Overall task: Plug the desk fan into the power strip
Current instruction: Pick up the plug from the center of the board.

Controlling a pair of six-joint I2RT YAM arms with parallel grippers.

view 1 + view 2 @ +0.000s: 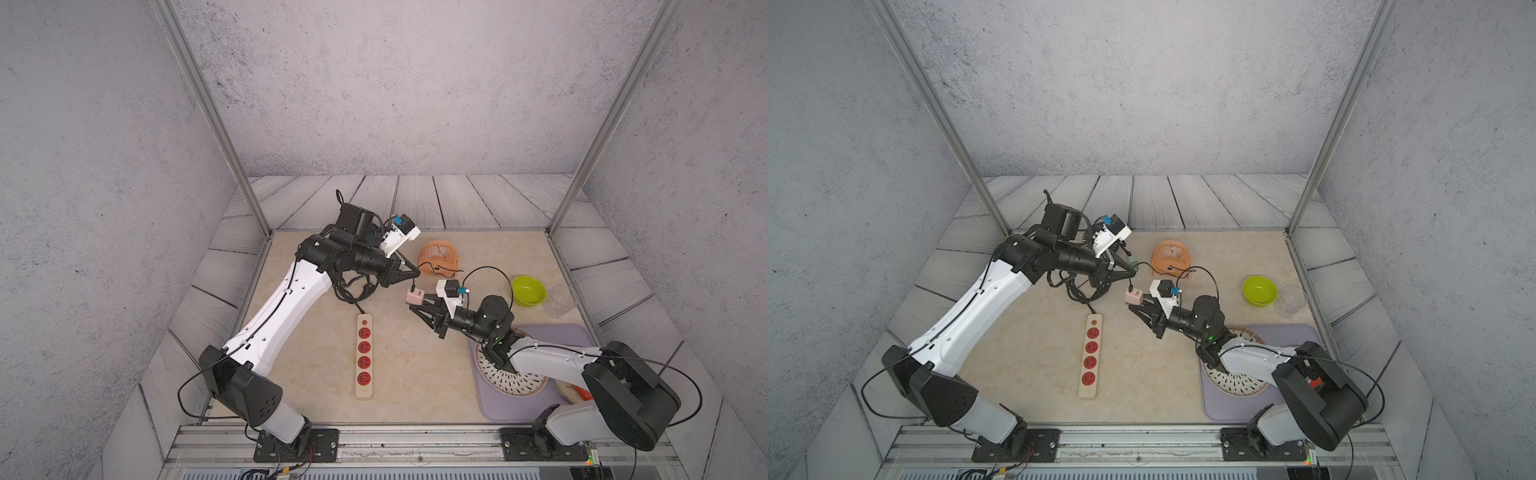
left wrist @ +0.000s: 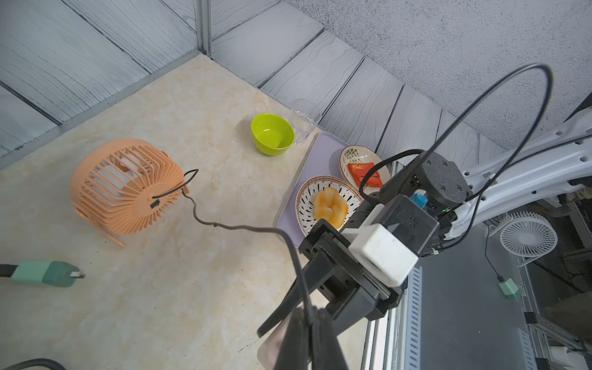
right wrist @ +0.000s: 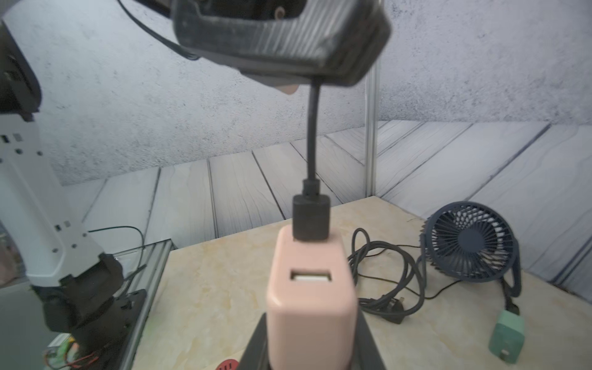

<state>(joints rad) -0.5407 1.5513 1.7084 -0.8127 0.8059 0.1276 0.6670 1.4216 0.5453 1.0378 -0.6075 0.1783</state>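
Observation:
The orange desk fan (image 1: 438, 257) (image 1: 1170, 257) (image 2: 125, 189) stands near the back of the table. Its thin black cable (image 2: 237, 227) runs to a black USB plug (image 3: 311, 221), which sits in a pink adapter (image 1: 414, 296) (image 1: 1133, 296) (image 3: 312, 298). My right gripper (image 1: 415, 302) (image 3: 312, 323) is shut on the adapter and holds it above the table. My left gripper (image 1: 417, 273) (image 1: 1135, 273) (image 2: 309, 320) is shut on the cable just above the plug. The cream power strip (image 1: 364, 357) (image 1: 1091, 357) with red sockets lies flat, in front and left of the adapter.
A navy fan (image 3: 471, 240), a green adapter (image 3: 506, 339) (image 2: 45, 272) and a coiled black cord (image 3: 384, 278) lie under the left arm. At the right are a green bowl (image 1: 528, 291), a clear cup (image 1: 559, 301) and a purple tray (image 1: 575, 332) with plates.

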